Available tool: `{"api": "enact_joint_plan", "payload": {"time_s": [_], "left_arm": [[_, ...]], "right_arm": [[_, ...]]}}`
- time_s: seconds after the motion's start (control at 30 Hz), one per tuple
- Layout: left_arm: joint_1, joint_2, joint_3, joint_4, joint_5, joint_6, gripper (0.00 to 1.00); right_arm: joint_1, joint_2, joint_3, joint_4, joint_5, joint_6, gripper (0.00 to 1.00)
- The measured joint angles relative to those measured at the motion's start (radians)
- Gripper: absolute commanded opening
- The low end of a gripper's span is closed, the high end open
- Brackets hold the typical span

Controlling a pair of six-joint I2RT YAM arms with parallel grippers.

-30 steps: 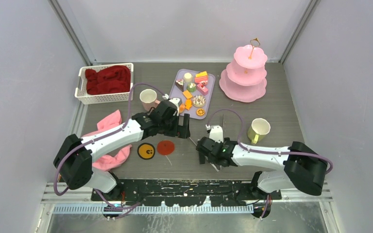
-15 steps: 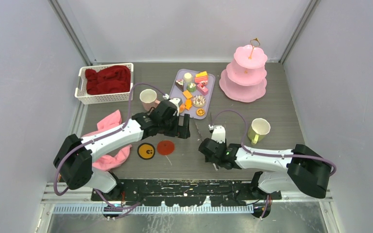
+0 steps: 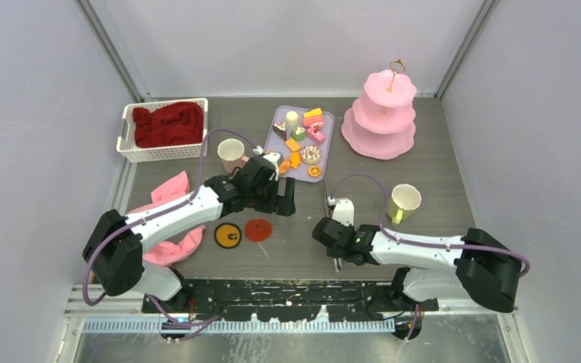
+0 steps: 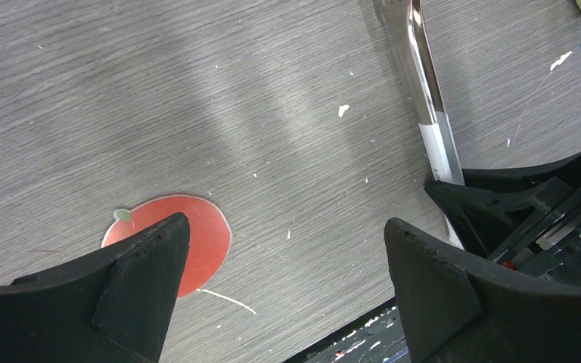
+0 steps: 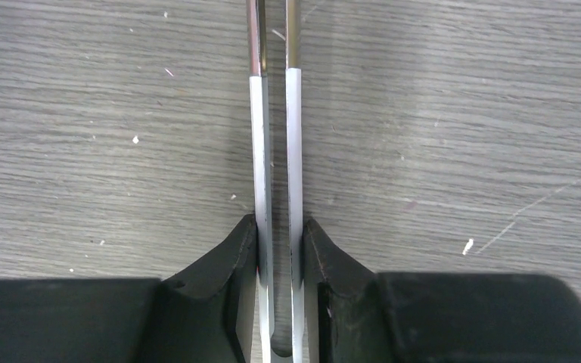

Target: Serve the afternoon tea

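The left arm (image 3: pixel 170 215) and right arm (image 3: pixel 416 246) have white shells between bulky black joints. A thin purple cable (image 3: pixel 357 175) loops along each. The left pincer (image 4: pixel 284 223) has matte black, wedge-shaped fingers (image 4: pixel 140 265).

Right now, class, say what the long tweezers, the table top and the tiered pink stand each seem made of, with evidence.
Tweezers: metal, apparently steel; bright, reflective arms. Table top: grey wood-grain surface, probably laminate; matte, finely scratched. Tiered stand: likely plastic; uniform pink, scalloped rims, though too small to be sure.
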Motion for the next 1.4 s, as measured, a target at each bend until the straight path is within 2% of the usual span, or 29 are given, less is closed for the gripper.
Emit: {"api": "enact_joint_plan", "payload": {"time_s": [0.07,0.23,0.3,0.43,0.53,0.93,1.1,1.4], "left_arm": [[0.000,-0.004,0.000,0.000,-0.004,0.002,0.99],[0.000,-0.019,0.000,-0.002,-0.012,0.013,0.99],[0.002,-0.024,0.000,-0.004,-0.017,0.016,0.99],[0.012,-0.040,0.000,-0.016,-0.025,0.024,0.99],[0.021,-0.055,0.001,-0.026,-0.031,0.035,0.99],[0.032,-0.109,0.001,-0.038,-0.050,0.066,0.99],[0.032,-0.116,0.001,-0.037,-0.050,0.076,0.99],[0.032,-0.116,0.001,-0.035,-0.050,0.091,0.99]], "right_arm": [[0.000,-0.009,0.000,-0.023,-0.001,0.000,0.23],[0.000,-0.024,0.002,-0.073,0.005,0.001,0.62],[0.000,-0.028,0.005,-0.092,0.008,-0.005,0.74],[0.000,-0.068,0.026,-0.124,0.026,-0.024,0.91],[0.000,-0.097,0.063,-0.145,0.047,-0.034,0.99],[0.000,-0.182,0.121,-0.226,0.173,0.043,1.00],[0.000,-0.203,0.113,-0.203,0.188,0.049,1.00],[0.000,-0.039,0.102,-0.175,0.170,0.025,1.00]]}}
